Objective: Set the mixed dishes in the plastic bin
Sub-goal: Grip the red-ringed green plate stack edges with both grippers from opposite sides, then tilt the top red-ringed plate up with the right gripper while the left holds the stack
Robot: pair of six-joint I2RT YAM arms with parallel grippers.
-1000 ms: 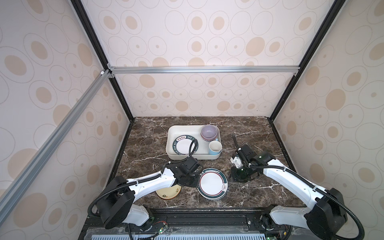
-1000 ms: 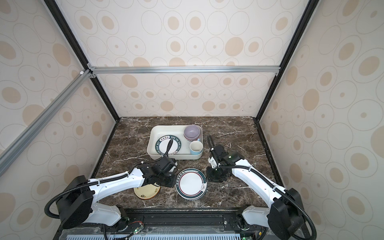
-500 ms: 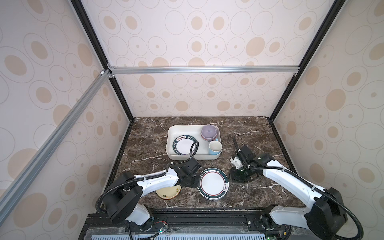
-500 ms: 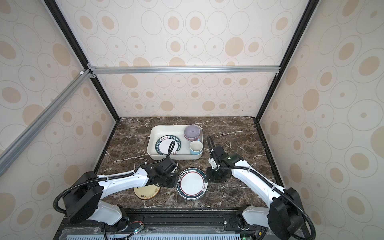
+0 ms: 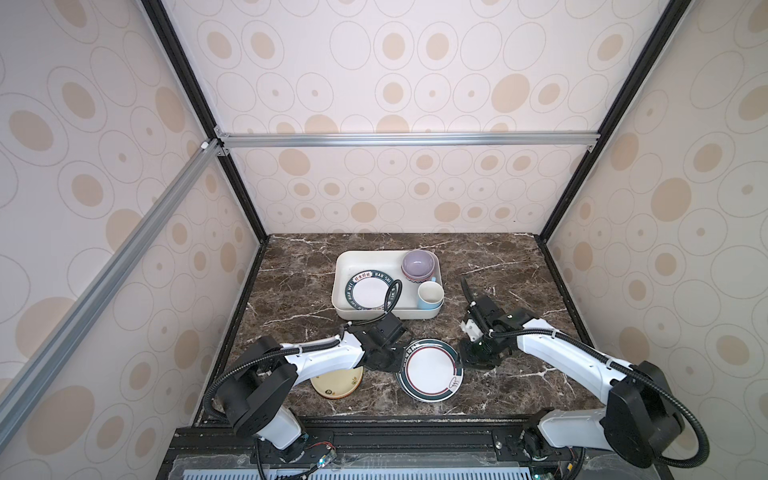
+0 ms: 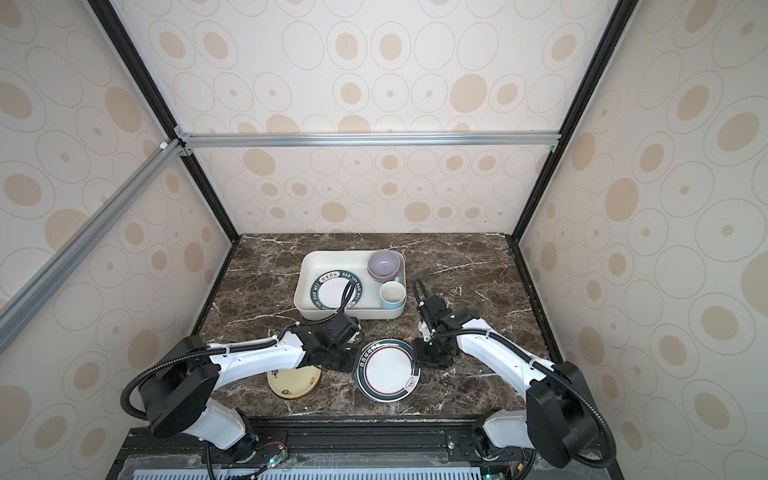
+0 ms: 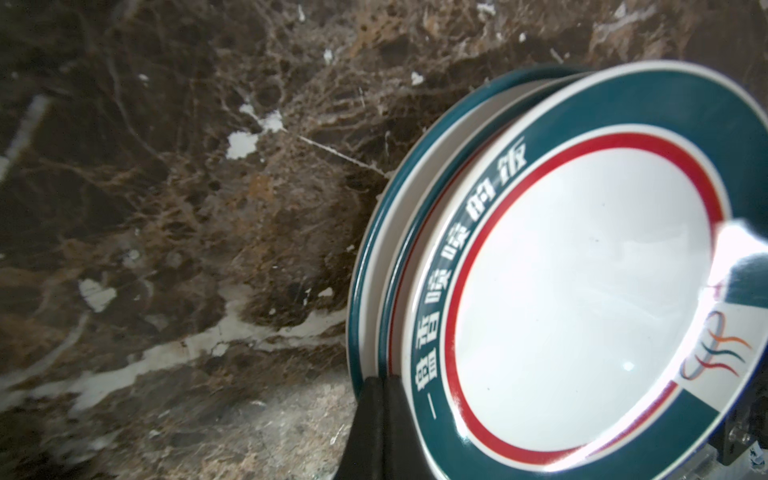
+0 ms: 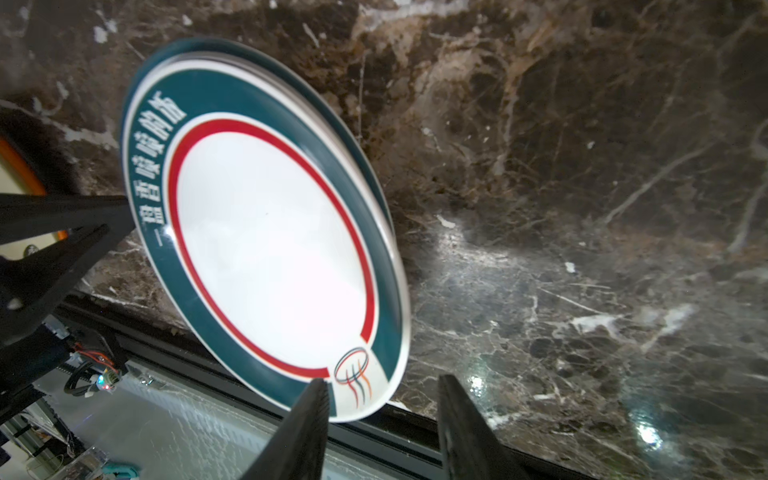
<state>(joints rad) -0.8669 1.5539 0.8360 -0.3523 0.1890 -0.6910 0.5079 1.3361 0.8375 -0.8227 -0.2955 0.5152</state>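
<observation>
At far left on the table (image 5: pixel 519 270) we see the pale yellow plate (image 5: pixel 337 384), its far half hidden under the left arm (image 5: pixel 324 357). Farther back, the plastic bin (image 5: pixel 340 286) holds a dark-rimmed plate (image 5: pixel 368 293), crossed in both top views by the left arm's cable (image 5: pixel 401 291), then the lilac bowl (image 5: pixel 417 264) and the light blue mug (image 5: pixel 430 296). Nearer us, the left gripper (image 7: pixel 380 380) is closed, its tips at the left rim of the green-rimmed plate (image 5: pixel 430 370); we cannot tell whether it pinches that rim. This plate sits on a second plate (image 7: pixel 365 291) like it, outside the bin. The right gripper (image 8: pixel 383 378) stands open astride the right rim.
</observation>
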